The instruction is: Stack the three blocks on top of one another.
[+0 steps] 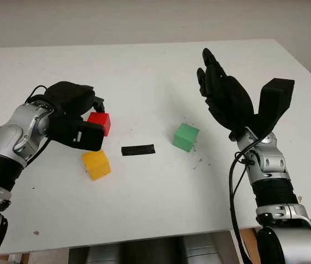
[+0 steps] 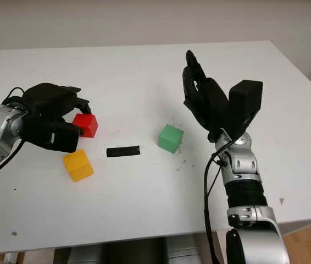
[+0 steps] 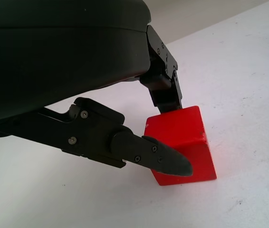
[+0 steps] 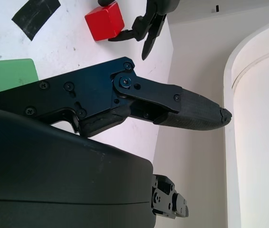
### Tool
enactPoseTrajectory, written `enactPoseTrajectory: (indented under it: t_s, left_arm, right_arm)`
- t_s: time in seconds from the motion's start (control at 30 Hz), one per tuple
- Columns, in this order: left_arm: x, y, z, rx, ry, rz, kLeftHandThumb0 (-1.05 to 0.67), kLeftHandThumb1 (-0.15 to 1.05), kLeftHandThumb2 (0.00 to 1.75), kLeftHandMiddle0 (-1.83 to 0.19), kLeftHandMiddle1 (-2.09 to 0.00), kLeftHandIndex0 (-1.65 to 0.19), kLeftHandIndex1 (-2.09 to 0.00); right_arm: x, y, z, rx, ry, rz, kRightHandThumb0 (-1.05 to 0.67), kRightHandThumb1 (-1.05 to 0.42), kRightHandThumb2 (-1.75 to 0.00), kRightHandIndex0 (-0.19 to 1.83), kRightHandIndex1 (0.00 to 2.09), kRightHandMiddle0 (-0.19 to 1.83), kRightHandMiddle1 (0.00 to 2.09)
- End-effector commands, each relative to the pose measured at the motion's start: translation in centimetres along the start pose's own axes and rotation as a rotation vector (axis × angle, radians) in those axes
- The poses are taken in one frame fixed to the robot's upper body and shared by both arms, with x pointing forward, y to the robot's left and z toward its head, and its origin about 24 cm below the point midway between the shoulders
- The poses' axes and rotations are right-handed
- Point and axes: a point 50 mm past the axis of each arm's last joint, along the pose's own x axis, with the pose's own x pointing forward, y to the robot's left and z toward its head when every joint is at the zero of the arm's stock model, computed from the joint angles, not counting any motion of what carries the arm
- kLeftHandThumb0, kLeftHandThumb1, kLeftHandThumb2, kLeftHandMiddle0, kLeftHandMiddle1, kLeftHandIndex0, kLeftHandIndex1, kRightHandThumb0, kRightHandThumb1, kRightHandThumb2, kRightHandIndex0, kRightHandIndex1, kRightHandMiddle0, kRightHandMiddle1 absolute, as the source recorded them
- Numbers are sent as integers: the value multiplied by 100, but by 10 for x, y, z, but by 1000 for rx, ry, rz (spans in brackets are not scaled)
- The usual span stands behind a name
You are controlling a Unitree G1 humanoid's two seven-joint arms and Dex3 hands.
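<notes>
The robot's left hand (image 1: pixel 81 118) sits low over the white surface (image 1: pixel 144 71) at its left side, fingers (image 3: pixel 156 154) curled around the red block (image 1: pixel 100 122). In the left wrist view 1 finger lies across the block's near face and another presses on its top rear edge, while the block's base appears to sit on the surface. Just in front of that hand, nearer the robot, lies the yellow block (image 1: pixel 96 164), turned slightly askew and apart from the red one. A short strip of black tape (image 1: pixel 138 149) lies flat between the yellow block and the green block (image 1: pixel 185 137), which stands alone near the middle. The right hand (image 1: pixel 227 96) is raised above the surface to the right of the green block, released and holding nothing.
</notes>
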Motion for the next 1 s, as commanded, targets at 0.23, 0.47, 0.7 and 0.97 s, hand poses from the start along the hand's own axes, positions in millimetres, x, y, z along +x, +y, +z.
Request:
enactPoseTrajectory:
  t_s: [0.23, 0.47, 0.7, 0.97]
  left_arm:
    - [-1, -2, -1, 58, 4, 32, -50, 105, 9, -33, -7, -38, -106]
    - [-2, 3, -1, -19, -25, 42, -39, 104, 6, -35, -6, -31, -131]
    - [-6, 28, -1, -70, -59, 45, -36, 102, 5, -33, -5, -34, -126]
    - [-13, 65, 8, -166, -143, 23, -41, 105, 7, -31, -5, -29, -142]
  right_arm:
    - [-1, -3, 4, -6, -12, -1, -80, -105, -70, -19, 0, -19, 0]
    - [-1, -2, 4, -10, -9, 4, -79, -105, -70, -19, 0, -19, 0]
    - [0, 0, 4, -7, -8, 0, -79, -105, -70, -19, 0, -19, 0]
    - [0, 1, 4, -7, -12, 10, -79, -105, -70, -19, 0, -19, 0]
